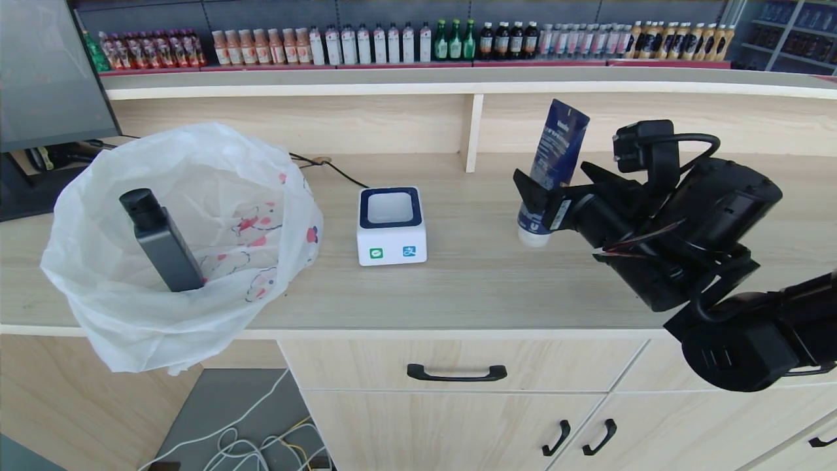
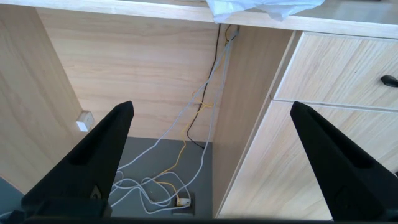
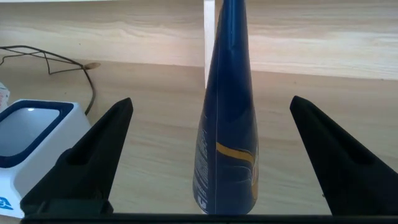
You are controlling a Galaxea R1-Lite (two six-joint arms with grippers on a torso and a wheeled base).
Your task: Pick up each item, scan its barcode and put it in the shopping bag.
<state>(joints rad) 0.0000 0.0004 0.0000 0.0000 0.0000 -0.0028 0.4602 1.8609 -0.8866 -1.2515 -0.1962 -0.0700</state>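
A: How does the tube [image 1: 556,147] look?
B: Dark blue, crimped end up, standing on its white cap [image 1: 533,237] on the counter [image 1: 471,281], right of the scanner [image 1: 391,226].
A: And the right tool [image 3: 211,106]?
B: Fingers spread wide, the tube between them, neither finger touching it. The left tool [image 2: 211,109] is spread too.

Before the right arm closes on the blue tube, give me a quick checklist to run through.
1. Blue tube standing upright on the counter: ok.
2. Right end effector open, tube centred between its fingers: ok.
3. Scanner window uncovered: ok.
4. Shopping bag mouth open: ok.
5. Which side the tube's barcode faces: cannot tell.
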